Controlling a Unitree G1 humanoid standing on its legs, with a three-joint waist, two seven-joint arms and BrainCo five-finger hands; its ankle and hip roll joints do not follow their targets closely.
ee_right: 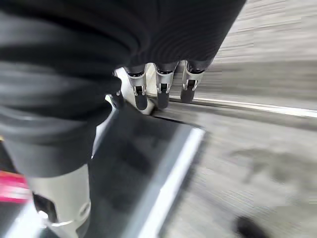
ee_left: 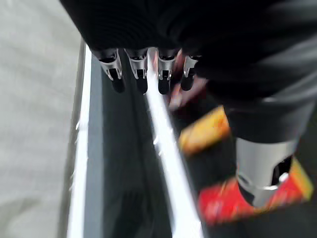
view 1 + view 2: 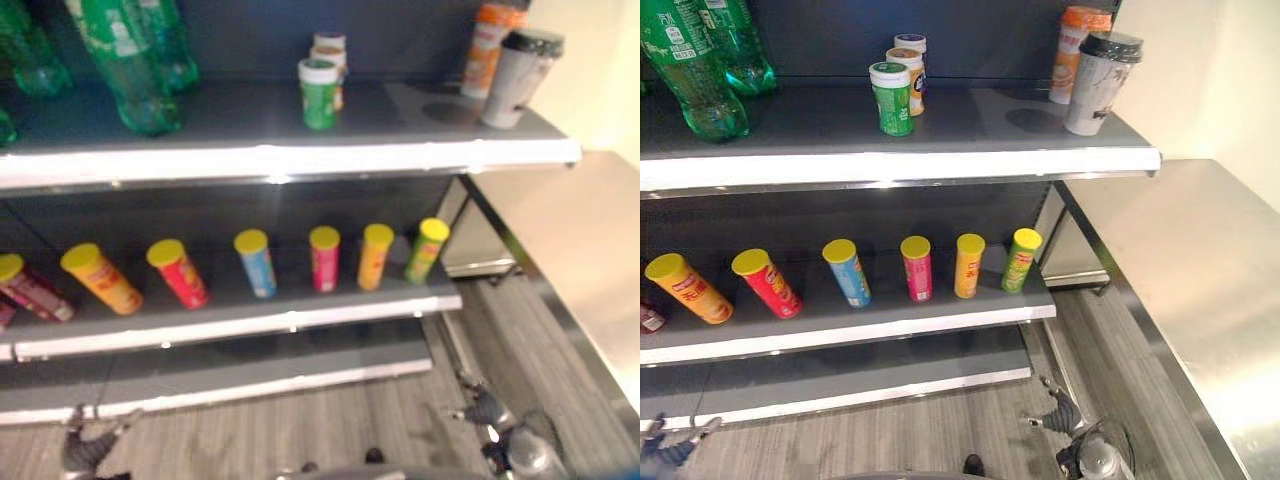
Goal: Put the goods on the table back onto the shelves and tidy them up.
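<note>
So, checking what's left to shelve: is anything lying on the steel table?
No, the bare steel table holds nothing; the yellow-lidded tube cans already stand on the middle shelf.

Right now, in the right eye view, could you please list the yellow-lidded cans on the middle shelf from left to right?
Orange can → red can → blue can → pink can → yellow can → green can.

Upper shelf (image 3: 940, 160) with green bottles (image 3: 700, 70), lower shelf (image 3: 890, 325) with yellow-lidded tubes (image 3: 915, 268), bare steel table (image 3: 1200, 270)

Shop: stocked display shelves (image 3: 900, 165)
</note>
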